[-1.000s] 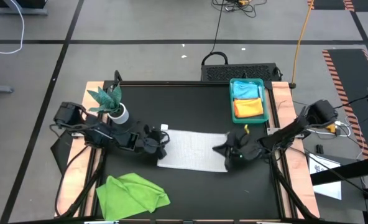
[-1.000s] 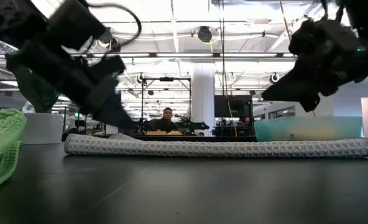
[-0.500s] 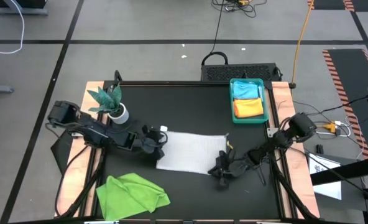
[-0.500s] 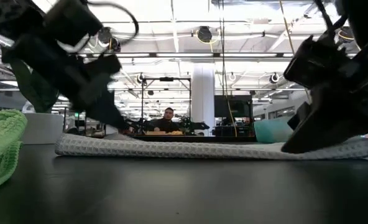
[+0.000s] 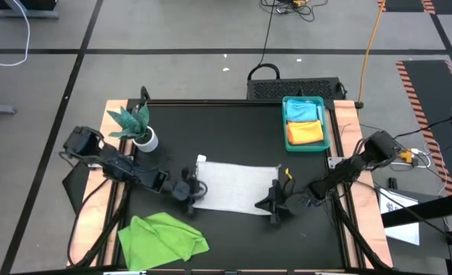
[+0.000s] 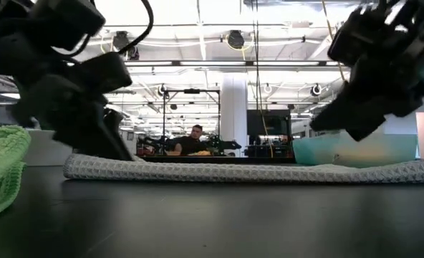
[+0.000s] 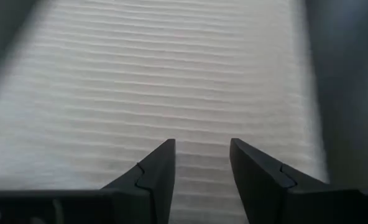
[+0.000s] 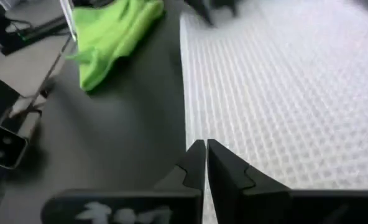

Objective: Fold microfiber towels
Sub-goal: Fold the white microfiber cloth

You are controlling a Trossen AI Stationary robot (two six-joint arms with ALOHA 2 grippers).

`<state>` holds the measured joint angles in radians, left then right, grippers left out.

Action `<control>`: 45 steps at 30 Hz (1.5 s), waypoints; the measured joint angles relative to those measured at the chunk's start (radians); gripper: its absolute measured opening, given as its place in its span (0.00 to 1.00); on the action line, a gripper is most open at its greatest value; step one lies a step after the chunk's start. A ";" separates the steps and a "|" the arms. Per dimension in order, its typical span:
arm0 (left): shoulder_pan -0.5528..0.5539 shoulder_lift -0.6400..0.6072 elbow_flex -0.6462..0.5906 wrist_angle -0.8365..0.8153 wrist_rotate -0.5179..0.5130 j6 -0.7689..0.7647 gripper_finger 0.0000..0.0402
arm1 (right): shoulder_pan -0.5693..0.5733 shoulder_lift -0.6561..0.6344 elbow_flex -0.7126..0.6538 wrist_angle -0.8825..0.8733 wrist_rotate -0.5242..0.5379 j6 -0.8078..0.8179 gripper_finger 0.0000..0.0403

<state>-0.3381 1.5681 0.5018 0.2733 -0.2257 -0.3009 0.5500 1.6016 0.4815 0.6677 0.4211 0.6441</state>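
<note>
Table (image 5: 234, 237): black top, wooden side rails.

White-grey towel (image 5: 235, 187): waffle weave, spread flat as a wide rectangle at mid-table, one grip at each short end; seen as a low ridge in the low view (image 6: 241, 172).

Lime green towel (image 5: 163, 238): rumpled heap at the near left corner, well apart from the white-grey one.

Teal tray (image 5: 327, 126): far right of the table, holding a pale blue towel (image 5: 303, 111) and, beside it, an orange towel (image 5: 305, 133).

Plant (image 5: 132, 122): green leaves, white pot, far left of the table.

Left gripper (image 5: 186, 190): low at the towel's left end; fingers (image 7: 162, 171) stand apart with a clear gap, ribbed cloth beneath and ahead, nothing between them.

Right gripper (image 5: 272, 206): at the towel's near right corner; fingers (image 8: 196, 163) pressed together, tips over the cloth's edge. Whether cloth is pinched cannot be told.

Person (image 6: 193, 140): seated far behind the table, low view only.
</note>
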 joint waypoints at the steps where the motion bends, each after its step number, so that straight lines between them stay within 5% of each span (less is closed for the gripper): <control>1: -0.018 0.012 0.000 0.019 0.029 0.010 0.39 | -0.004 0.008 0.000 -0.012 -0.002 0.012 0.02; 13: -0.179 0.012 0.000 0.014 -0.045 -0.053 0.39 | -0.032 0.041 -0.001 -0.202 -0.002 0.101 0.02; 19: -0.261 -0.013 0.000 0.060 -0.156 -0.075 0.39 | -0.034 0.001 -0.004 -0.129 -0.003 0.032 0.02; 24: -0.264 0.020 0.001 0.118 -0.133 -0.031 0.39 | -0.047 -0.003 -0.003 -0.030 -0.007 -0.029 0.02; 31: -0.264 0.088 0.002 0.075 -0.086 -0.184 0.39 | -0.047 -0.002 -0.003 -0.119 -0.005 -0.028 0.02; 36: -0.271 0.028 0.000 0.049 0.006 -0.173 0.39 | -0.046 -0.002 -0.003 -0.157 -0.004 -0.003 0.02; 45: -0.266 -0.010 0.000 0.128 -0.083 -0.003 0.38 | -0.067 -0.002 -0.003 -0.133 0.077 -0.001 0.02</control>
<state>-0.6039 1.5578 0.5022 0.4014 -0.3092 -0.3041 0.4825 1.5993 0.4782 0.5352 0.4978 0.6432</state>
